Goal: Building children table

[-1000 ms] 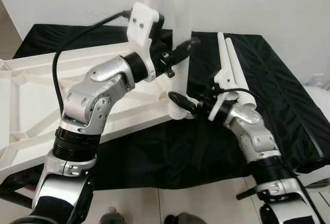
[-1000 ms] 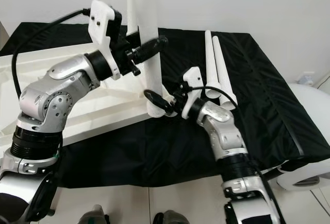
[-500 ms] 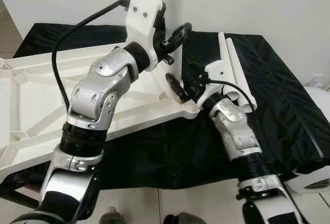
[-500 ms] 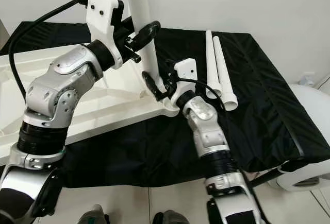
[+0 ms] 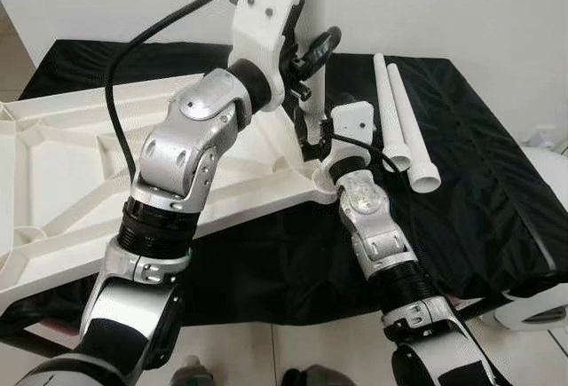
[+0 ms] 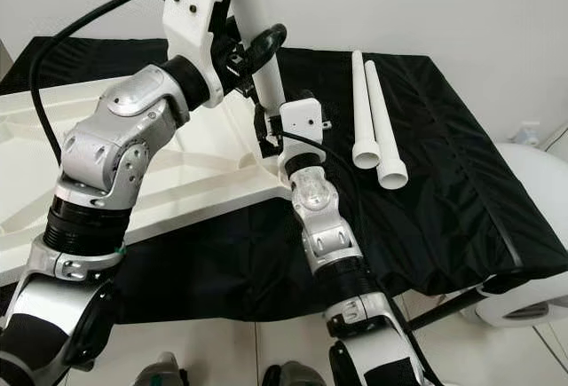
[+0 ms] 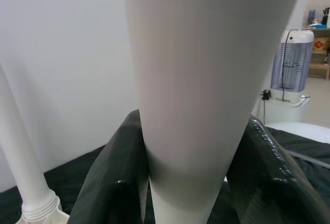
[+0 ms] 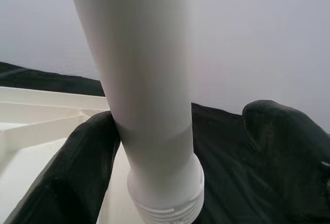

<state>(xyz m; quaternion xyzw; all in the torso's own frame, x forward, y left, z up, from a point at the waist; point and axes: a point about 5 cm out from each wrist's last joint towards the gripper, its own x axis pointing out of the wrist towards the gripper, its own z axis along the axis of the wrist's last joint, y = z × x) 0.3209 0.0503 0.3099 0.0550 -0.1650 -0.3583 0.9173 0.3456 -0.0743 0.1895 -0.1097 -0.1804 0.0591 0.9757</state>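
Left end effector [image 6: 266, 49] clamped on upright leg [image 6: 253, 13] | right end effector [image 8: 170, 147] straddles leg's base, contact unclear | leg: light, rigid, slick plastic; grip low near tabletop [image 5: 53, 164] socket

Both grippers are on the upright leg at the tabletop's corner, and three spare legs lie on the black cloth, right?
Not quite: two spare legs lie on the black cloth, as the right eye view shows. Left gripper and right gripper are on the upright leg.
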